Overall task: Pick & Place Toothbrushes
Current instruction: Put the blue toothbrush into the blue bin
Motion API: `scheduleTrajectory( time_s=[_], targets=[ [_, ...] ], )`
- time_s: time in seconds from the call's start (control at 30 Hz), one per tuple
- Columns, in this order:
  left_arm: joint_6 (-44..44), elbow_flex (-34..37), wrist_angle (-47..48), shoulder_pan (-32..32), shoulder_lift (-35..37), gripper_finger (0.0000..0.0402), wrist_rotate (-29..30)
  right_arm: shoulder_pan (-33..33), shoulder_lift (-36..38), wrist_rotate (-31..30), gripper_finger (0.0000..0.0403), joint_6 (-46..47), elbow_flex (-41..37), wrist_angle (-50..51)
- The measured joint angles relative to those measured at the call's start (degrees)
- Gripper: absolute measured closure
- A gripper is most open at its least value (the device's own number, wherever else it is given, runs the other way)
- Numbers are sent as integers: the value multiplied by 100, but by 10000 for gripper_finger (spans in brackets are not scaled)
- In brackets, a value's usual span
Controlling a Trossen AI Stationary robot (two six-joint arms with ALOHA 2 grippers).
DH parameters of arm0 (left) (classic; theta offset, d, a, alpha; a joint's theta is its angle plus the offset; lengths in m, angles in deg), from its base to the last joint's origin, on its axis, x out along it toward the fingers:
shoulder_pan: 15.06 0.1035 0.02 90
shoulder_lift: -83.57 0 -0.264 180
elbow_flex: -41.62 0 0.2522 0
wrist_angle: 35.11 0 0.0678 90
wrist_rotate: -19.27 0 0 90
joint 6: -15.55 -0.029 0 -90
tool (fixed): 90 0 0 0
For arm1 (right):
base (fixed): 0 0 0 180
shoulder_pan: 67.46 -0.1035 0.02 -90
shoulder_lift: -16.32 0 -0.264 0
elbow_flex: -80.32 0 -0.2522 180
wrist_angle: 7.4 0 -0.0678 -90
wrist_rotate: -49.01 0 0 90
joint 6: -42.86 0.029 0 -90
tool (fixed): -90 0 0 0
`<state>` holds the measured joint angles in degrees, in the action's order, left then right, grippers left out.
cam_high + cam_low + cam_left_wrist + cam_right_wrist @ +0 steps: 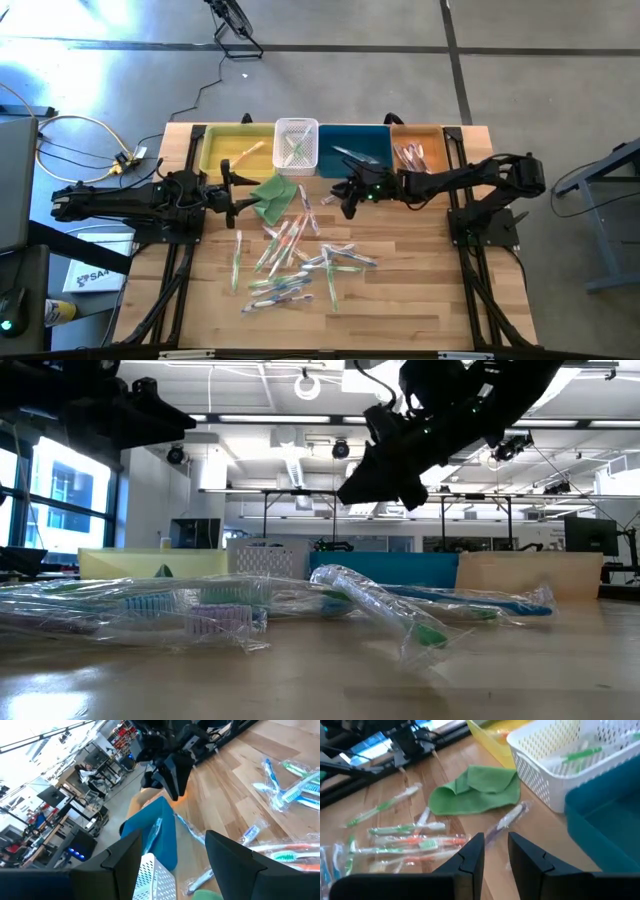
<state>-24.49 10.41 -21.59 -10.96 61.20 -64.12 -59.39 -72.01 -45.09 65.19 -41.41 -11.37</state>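
Several wrapped toothbrushes (295, 262) lie scattered on the wooden table's middle, also seen in the right wrist view (410, 842) and the low view (230, 605). A purple-handled one (507, 820) lies beside the folded green cloth (273, 196). My right gripper (341, 197) hovers above the table in front of the blue bin. Its fingers (496, 855) stand a little apart with nothing between them, slanting down toward the purple toothbrush. My left gripper (228, 195) waits level at the cloth's left, partly open (172, 865) and empty.
Along the far edge stand a yellow bin (222, 150), a white basket (296, 128) with green toothbrushes (580, 754), a blue bin (370, 140) and a tan bin (435, 135). Bare wood lies toward the near edge.
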Motion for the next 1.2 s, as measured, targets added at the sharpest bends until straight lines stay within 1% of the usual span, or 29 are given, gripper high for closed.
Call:
scheduleTrajectory(
  time_s=[0.17, 0.37, 0.6, 0.87, 1.0, 1.1, 1.2],
  targets=[
    [16, 0, 6, 0, 0, 190, 2, 0, 0, 1, 324, -3, 0, -264],
    [127, 0, 17, 0, 0, 190, 2, -59, 0, 36, 324, -4, 0, -265],
    [197, -2, 20, 0, -39, 190, 2, -226, 0, 770, 324, -5, 0, -267],
    [302, -9, 20, 0, -111, 190, 2, -323, 0, 728, 324, -7, 0, -265],
    [293, -9, 35, 0, -114, 190, -4, -323, 0, 867, 324, -7, 0, -265],
    [282, -9, 76, 0, -114, 190, -3, -321, 1, 857, 324, -9, 0, -265],
    [-52, -9, 35, 0, -114, 190, 32, -321, 2, 857, 324, -7, 0, -265]
  ],
)
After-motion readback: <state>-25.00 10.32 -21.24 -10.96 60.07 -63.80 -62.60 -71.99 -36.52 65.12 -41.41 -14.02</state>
